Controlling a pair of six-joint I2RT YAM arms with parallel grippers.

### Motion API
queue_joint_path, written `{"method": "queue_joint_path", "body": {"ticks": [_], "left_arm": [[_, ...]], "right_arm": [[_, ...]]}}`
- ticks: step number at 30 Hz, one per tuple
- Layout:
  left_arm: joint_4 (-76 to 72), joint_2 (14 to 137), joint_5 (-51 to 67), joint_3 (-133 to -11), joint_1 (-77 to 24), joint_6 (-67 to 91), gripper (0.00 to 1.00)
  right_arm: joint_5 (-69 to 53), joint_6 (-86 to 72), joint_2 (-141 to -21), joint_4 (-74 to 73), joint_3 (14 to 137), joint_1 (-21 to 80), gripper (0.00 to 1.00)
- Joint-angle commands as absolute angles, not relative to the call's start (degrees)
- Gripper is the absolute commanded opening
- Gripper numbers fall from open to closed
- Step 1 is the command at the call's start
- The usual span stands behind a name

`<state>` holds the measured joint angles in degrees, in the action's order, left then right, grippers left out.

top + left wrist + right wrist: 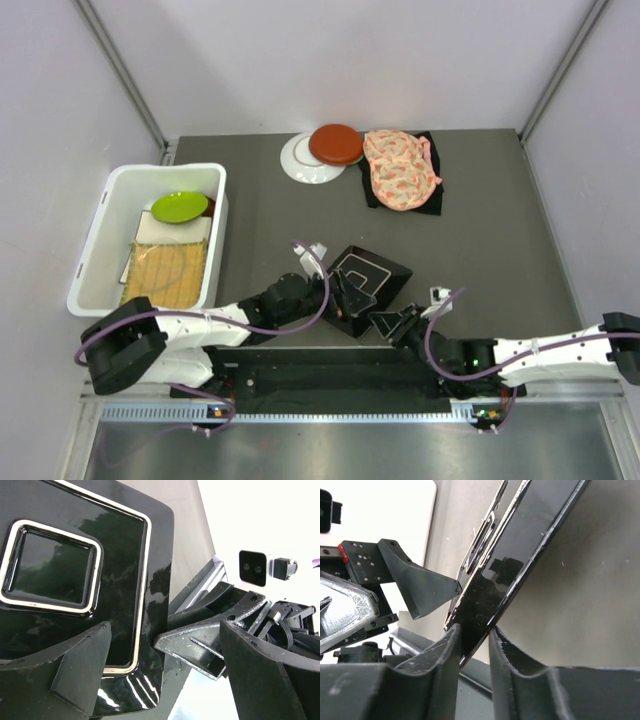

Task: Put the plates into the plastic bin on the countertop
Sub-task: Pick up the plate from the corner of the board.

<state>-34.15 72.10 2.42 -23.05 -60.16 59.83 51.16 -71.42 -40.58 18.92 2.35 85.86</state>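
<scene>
A black square plate (pixel 372 275) with a white outline stands tilted on its edge near the arms' bases. My right gripper (pixel 388 322) is shut on its lower edge; in the right wrist view both fingers (pixel 445 655) press the black plate (pixel 520 555). My left gripper (pixel 338 296) is open beside the plate's left side, and a corner of the black plate (pixel 50 565) lies between its wide-spread fingers (pixel 75 670). The white plastic bin (pixel 95 250) at the left holds a lime plate (pixel 180 207), a cream plate (pixel 178 230) and a yellow woven plate (pixel 165 275).
A red plate (pixel 335 143) lies on a white plate (pixel 298 163) at the back of the dark grey countertop (pixel 490 230). Next to them a pink floral fabric (pixel 400 168) rests on a black cloth (pixel 432 203). Pale walls close in both sides.
</scene>
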Motion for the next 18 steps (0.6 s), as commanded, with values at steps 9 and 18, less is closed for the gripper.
{"method": "queue_joint_path", "body": {"ticks": [9, 18], "left_arm": [[-27.0, 69.4, 1.0, -28.3, -60.7, 52.8, 0.98], [-10.1, 61.0, -8.6, -32.8, -60.7, 33.1, 0.99]], "right_arm": [[51.5, -62.3, -39.1, 32.7, 10.3, 82.6, 0.01], [51.8, -59.9, -39.6, 30.6, 13.8, 80.3, 0.00]]}}
